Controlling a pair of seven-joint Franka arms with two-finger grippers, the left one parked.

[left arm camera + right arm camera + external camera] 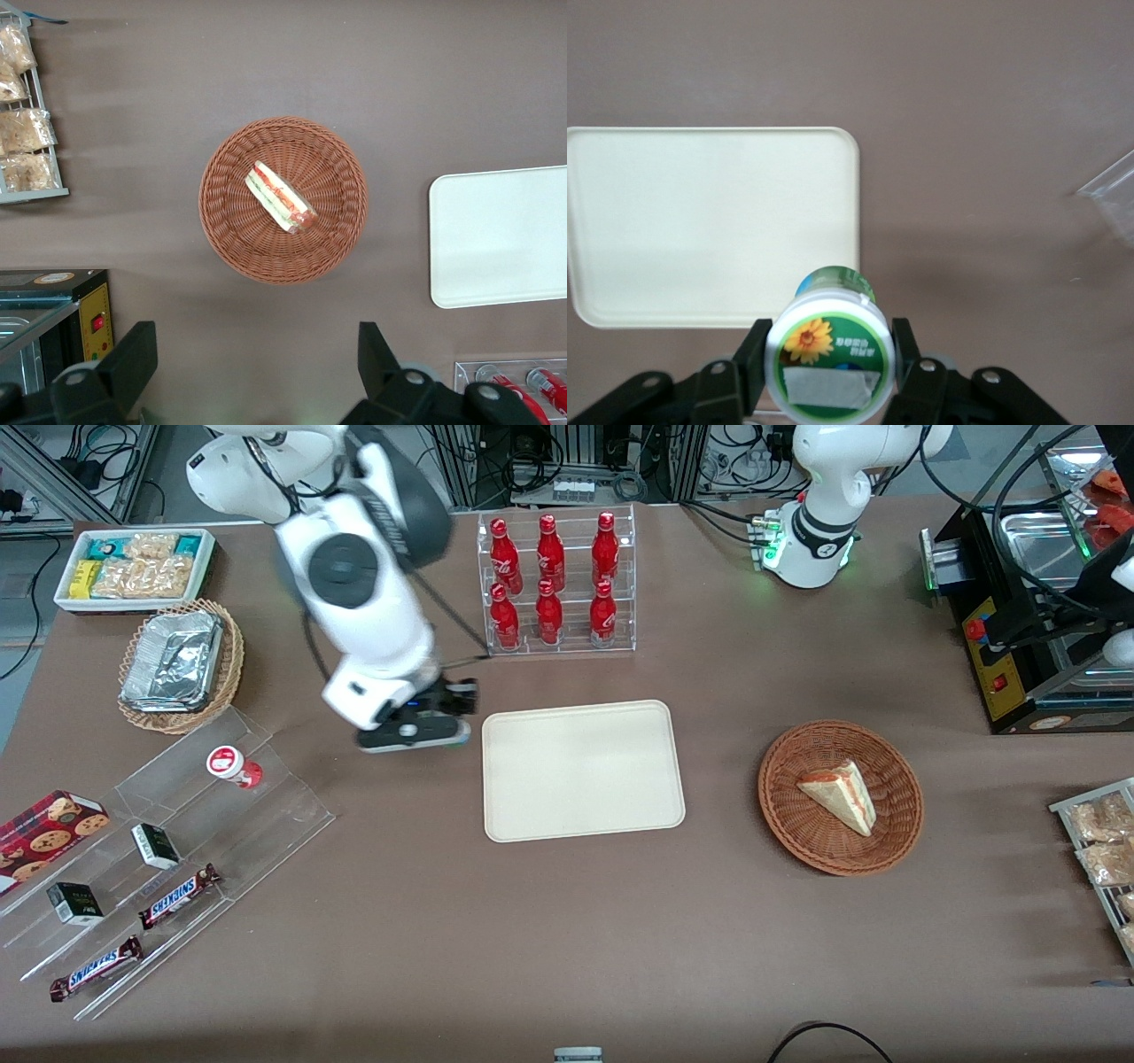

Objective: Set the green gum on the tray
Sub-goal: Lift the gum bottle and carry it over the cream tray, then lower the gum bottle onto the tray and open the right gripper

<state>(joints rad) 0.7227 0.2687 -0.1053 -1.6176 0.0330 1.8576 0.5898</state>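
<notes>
The jaws (830,372) grip the green gum (830,354) by its sides, lid toward the wrist camera, body axis pointing down at the worktop (567,921). The bare tray (580,769) lies at three o'clock, just beside them, front view

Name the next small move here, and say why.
Probably carry the green gum sideways over the tray, then lower it. The hand is shut on the gum above bare table, beside the tray's edge toward the working arm's end, and nothing lies on the tray.
</notes>
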